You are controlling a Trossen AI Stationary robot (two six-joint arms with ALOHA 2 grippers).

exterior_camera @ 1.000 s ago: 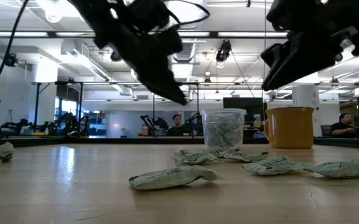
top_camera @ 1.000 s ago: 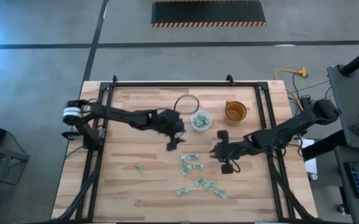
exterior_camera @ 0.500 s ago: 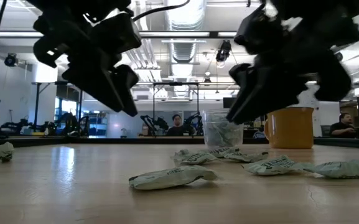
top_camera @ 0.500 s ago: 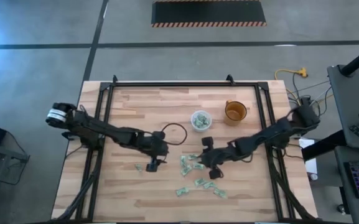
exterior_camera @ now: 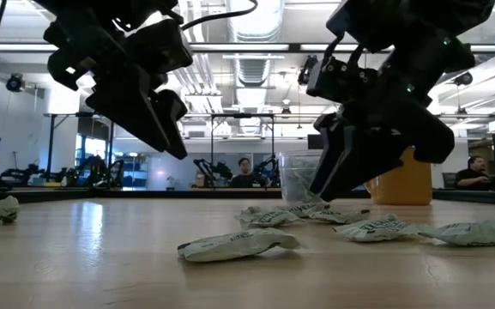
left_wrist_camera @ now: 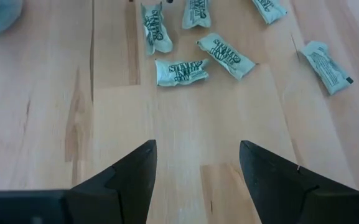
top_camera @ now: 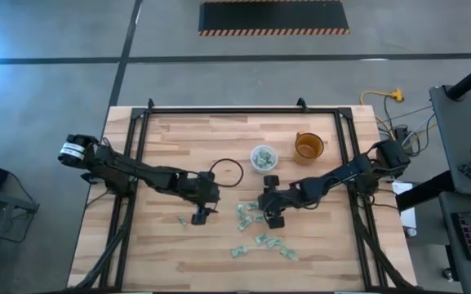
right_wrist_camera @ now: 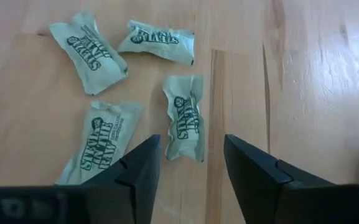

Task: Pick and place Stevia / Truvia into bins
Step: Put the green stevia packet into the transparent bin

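Wooden table (top_camera: 162,139) (sachets (top_camera: 243,216) scattered), concrete floor (top_camera: 55,82)

Orange cup (top_camera: 308,146) upper right of centre on wood worktop (top_camera: 170,131), high view. Black/yellow striped mat (top_camera: 273,17) on floor, top centre. Yellow cable (top_camera: 382,96) at right. Low view: person (exterior_camera: 244,171) seated in bkgd, another person (exterior_camera: 473,171) far right.

Two dark arms reach over the one wooden table (top_camera: 170,139): the left arm (top_camera: 137,171) and the right arm (top_camera: 341,173). Two cups stand there, one clear plastic cup (top_camera: 263,158) and one orange cup (top_camera: 308,145). I count about eight loose Stevia sachets (top_camera: 182,219); those inside the clear cup can't be counted. Two people (exterior_camera: 244,168) sit far back.
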